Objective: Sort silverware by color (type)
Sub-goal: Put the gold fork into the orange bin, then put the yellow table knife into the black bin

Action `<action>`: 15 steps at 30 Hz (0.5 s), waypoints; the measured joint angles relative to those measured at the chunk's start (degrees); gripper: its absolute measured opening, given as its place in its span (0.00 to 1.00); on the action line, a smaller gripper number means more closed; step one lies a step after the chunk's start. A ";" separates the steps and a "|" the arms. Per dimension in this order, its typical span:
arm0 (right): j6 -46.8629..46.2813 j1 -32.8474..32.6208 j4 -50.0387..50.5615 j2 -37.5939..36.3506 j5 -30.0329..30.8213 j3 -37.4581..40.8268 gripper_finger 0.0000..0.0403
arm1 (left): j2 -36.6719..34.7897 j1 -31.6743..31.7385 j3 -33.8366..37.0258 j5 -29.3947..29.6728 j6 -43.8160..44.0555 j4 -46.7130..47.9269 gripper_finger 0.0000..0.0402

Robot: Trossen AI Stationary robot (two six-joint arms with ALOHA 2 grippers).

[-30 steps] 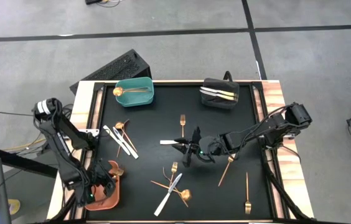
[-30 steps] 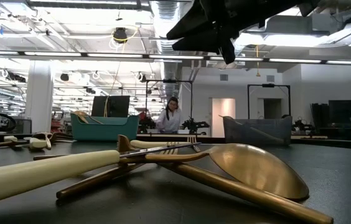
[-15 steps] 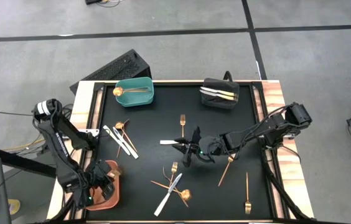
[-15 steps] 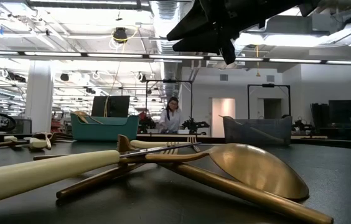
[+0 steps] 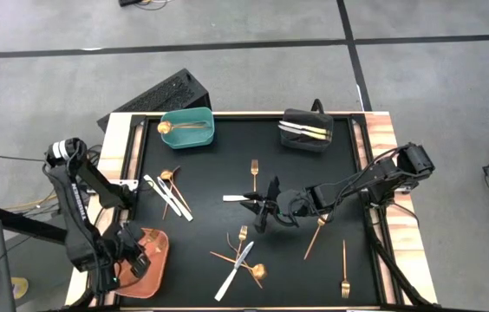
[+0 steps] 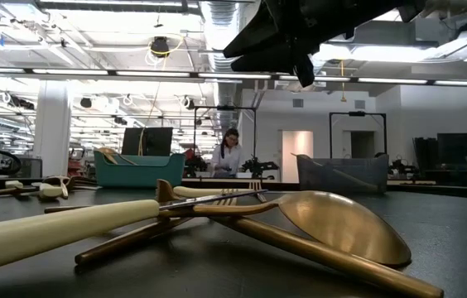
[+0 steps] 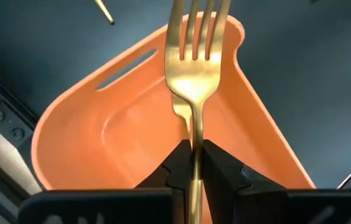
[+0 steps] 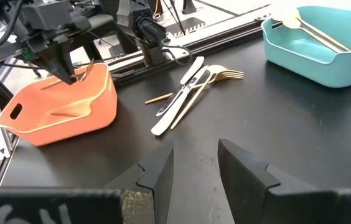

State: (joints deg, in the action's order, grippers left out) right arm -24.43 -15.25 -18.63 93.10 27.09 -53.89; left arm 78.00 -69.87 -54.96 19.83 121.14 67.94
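Note:
My left gripper (image 7: 194, 162) is shut on a gold-coloured fork (image 7: 194, 62) above the orange bin (image 7: 132, 118) at the table's near left corner (image 5: 140, 260). The right wrist view shows the same gripper (image 8: 70, 71) over that bin. My right gripper (image 8: 194, 162) hovers open over the middle of the table (image 5: 262, 212), with nothing between its fingers. Loose silverware lies flat on the black mat: a crossed pile (image 5: 243, 256), white knives (image 5: 171, 195), a gold fork (image 5: 254, 173) and a copper spoon (image 5: 316, 234). My left gripper pinches the fork's slim handle (image 7: 194, 140) between its two fingers, just behind the neck. The fingers slant steeply down from above and lie along the handle. The fork sticks out past the fingertips, tines leading, over the bin's inside.
A teal bin (image 5: 186, 128) with a gold spoon stands at the far left. A black bin (image 5: 307, 130) with white-handled pieces stands at the far right. Another gold fork (image 5: 344, 273) lies near the right front corner. Wooden rails (image 5: 374, 139) edge the mat.
My left gripper has risen over the orange bin and drawn a little toward the table's left edge, tipping more steeply downward. My right arm has kept still.

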 joint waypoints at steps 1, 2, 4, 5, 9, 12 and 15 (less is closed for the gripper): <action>-0.01 0.00 0.00 -0.01 0.00 0.00 0.38 | 0.00 0.36 0.00 0.05 -0.18 -0.13 0.05; -0.02 0.00 0.00 0.00 0.00 0.00 0.38 | 0.00 0.73 0.00 0.13 -0.46 -0.13 0.06; -0.01 0.00 0.00 -0.01 0.00 0.00 0.38 | 0.00 1.10 0.00 0.34 -0.96 -0.14 0.07; -0.02 0.00 0.02 0.00 0.00 0.00 0.38 | 0.00 1.10 0.00 0.39 -1.27 -0.30 0.09; -0.05 -0.11 0.28 -0.02 0.00 0.00 0.38 | 0.00 1.21 0.00 0.38 -1.94 -0.81 0.15; -0.17 -0.11 0.26 -0.02 0.00 0.00 0.38 | 0.00 1.25 0.00 0.46 -1.86 -0.43 0.21; -0.15 -0.11 0.25 -0.02 0.00 0.00 0.38 | 0.00 1.37 -0.02 0.75 -0.93 2.08 0.26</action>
State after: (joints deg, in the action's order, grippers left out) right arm -24.58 -15.35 -18.38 93.08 27.09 -53.89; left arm 78.00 -68.50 -54.98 20.58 120.21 70.02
